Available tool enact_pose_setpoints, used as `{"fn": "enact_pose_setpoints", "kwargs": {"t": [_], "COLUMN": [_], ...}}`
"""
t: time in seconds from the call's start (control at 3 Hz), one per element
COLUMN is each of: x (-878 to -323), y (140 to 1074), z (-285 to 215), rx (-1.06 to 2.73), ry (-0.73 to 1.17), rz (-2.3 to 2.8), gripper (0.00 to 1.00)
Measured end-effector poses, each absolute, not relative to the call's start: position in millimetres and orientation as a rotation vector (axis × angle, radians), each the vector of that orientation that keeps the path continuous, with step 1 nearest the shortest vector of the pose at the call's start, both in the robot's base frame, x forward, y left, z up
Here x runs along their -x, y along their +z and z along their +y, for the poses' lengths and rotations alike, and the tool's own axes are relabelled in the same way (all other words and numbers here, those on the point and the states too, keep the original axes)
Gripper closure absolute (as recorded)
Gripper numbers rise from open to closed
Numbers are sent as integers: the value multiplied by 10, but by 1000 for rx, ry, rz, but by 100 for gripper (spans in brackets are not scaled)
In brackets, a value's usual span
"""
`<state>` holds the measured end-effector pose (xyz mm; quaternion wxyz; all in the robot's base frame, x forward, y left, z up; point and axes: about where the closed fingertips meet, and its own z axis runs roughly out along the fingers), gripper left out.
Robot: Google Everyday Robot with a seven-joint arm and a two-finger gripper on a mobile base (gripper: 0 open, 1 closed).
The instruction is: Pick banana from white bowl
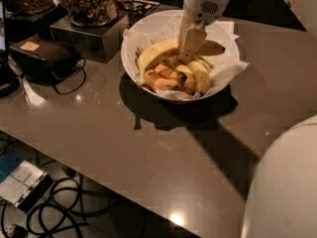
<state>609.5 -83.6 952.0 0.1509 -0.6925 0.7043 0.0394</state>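
The white bowl (130,73) stands at the back middle of the grey table, lined with crinkled white paper. The long pale yellow banana (157,51) curves across the top of the pile, and its brown end sticks out to the right of the gripper. My gripper (189,51) reaches down from above into the middle of the bowl and is shut on the banana at mid-length. One beige finger (192,39) shows in front of the banana. Short yellow bananas (200,76) and orange-tinted ones (161,81) lie underneath.
Glass jars of nuts (89,1) stand on a dark box to the left of the bowl. A black pouch with a cable (44,56) lies at the left. My white body (282,182) fills the lower right. Cables (64,202) lie on the floor below the table's front edge.
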Motion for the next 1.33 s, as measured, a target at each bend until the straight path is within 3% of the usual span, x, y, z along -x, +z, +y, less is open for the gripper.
{"fn": "enact_pose_setpoints", "kwargs": {"t": [1.0, 1.33], "x": [-5663, -5263], "y": [9710, 9742], "z": [-799, -707], "rx": [1929, 1903], "ry": [204, 291], "rz": [2066, 2082], "gripper": [100, 100]}}
